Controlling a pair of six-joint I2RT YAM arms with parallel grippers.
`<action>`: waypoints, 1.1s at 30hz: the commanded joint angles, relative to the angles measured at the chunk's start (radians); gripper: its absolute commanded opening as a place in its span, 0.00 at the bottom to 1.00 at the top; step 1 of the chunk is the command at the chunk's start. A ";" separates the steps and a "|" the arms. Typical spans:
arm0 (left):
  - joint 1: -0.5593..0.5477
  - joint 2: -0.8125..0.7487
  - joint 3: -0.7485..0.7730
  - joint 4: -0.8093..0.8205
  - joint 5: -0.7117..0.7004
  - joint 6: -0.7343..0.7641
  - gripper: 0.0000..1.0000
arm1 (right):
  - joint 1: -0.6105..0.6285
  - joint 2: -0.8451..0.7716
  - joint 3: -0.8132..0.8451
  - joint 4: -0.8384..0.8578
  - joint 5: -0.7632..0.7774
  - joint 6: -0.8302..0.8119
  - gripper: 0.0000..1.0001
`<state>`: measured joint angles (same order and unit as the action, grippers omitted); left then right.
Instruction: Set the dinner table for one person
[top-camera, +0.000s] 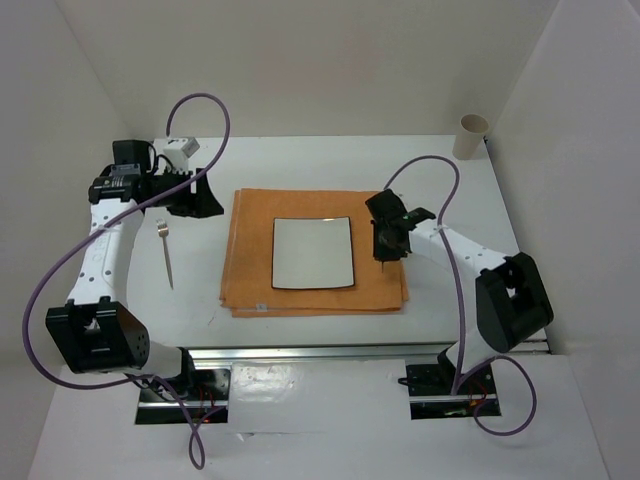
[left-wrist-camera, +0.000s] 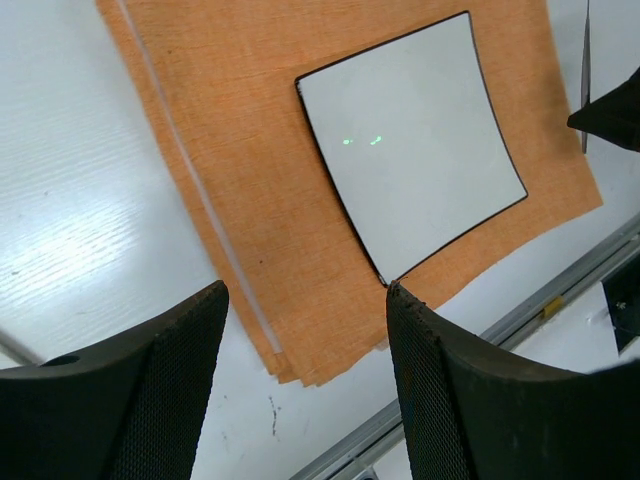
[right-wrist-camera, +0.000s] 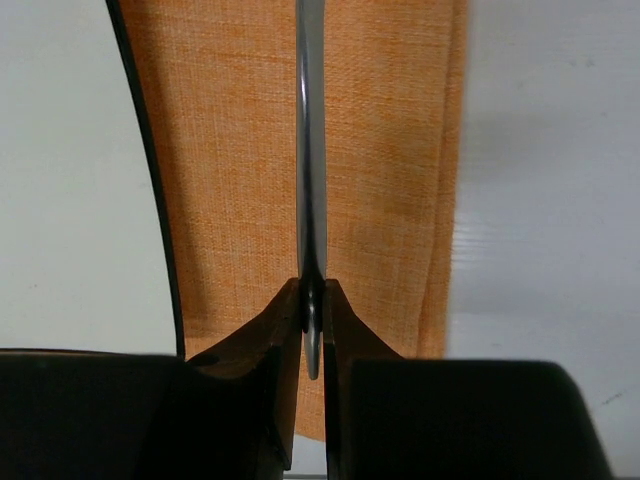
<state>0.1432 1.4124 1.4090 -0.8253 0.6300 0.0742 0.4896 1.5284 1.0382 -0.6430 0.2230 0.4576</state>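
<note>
while the right hand (right-wrist-camera: 312, 296) pinches an edge-on, cut-off utensil (right-wrist-camera: 310, 150), the left hand (left-wrist-camera: 305, 300) is spread.

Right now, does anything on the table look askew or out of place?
The orange placemat lies in fanned layers, its near edges not lining up. The beige cup stands apart at the far right corner of the table, away from the plate.
</note>
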 joint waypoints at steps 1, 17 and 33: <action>0.030 -0.041 -0.014 0.020 -0.041 0.019 0.71 | 0.003 0.048 -0.006 0.074 -0.056 -0.037 0.00; 0.059 -0.032 -0.042 0.011 -0.032 0.039 0.71 | -0.006 0.193 0.000 0.124 -0.155 -0.037 0.00; 0.059 -0.013 -0.051 0.011 -0.013 0.039 0.71 | 0.014 0.211 0.051 0.040 -0.188 -0.004 0.00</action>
<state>0.1959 1.4029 1.3678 -0.8230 0.5888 0.0841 0.4866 1.7264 1.0466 -0.5842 0.0620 0.4271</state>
